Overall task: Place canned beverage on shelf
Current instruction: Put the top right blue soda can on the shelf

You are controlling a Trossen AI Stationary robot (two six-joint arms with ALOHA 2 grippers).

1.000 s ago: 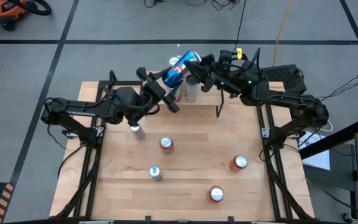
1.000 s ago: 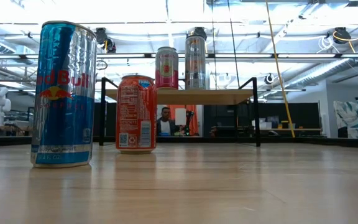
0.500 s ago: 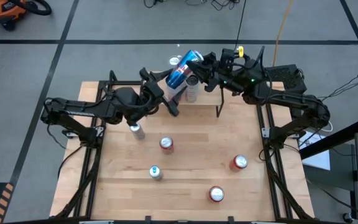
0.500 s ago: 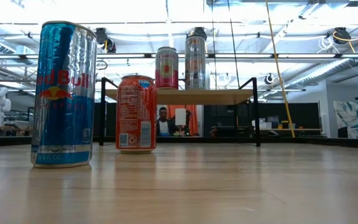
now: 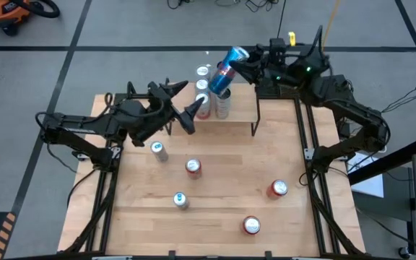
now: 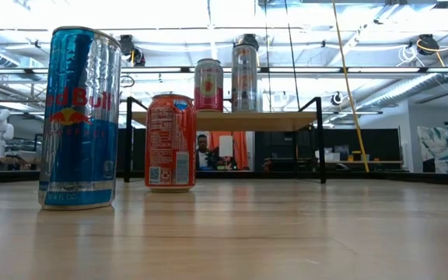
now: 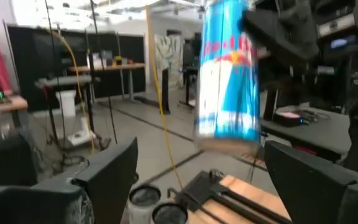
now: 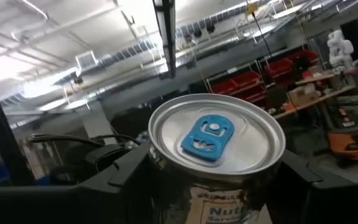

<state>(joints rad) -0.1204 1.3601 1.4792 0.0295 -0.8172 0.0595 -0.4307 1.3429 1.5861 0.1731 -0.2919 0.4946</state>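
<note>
A blue-and-silver canned beverage (image 5: 227, 68) is held tilted in the air by my right gripper (image 5: 240, 66), above the far end of the shelf. The shelf (image 6: 239, 119), a light wood top on black legs, carries a pink can (image 6: 208, 84) and a tall silver can (image 6: 244, 76). My left gripper (image 5: 183, 101) is open and empty to the left of the shelf. It faces the held can, which also shows in the left wrist view (image 7: 227, 71). My right gripper pinches the can's side wall just below the top rim (image 8: 160, 179) between its two fingers, one on each side. The lid with its blue tab (image 8: 207, 137) faces the wrist. The can is lifted clear and tilted, its bottom end (image 5: 219, 88) pointing down toward the shelf.
Several loose cans stand on the tabletop: a silver one (image 5: 159, 150), a red one (image 5: 193, 167), a blue-topped one (image 5: 180, 200) and two red ones (image 5: 278, 189) (image 5: 251, 225). More cans (image 5: 203, 87) stand at the shelf. A person (image 6: 201, 152) shows far behind the table.
My right gripper has drawn back with the can toward the table's far right and raised it. The can stands steeper now. My left gripper has moved away from the can toward the table's left edge.
</note>
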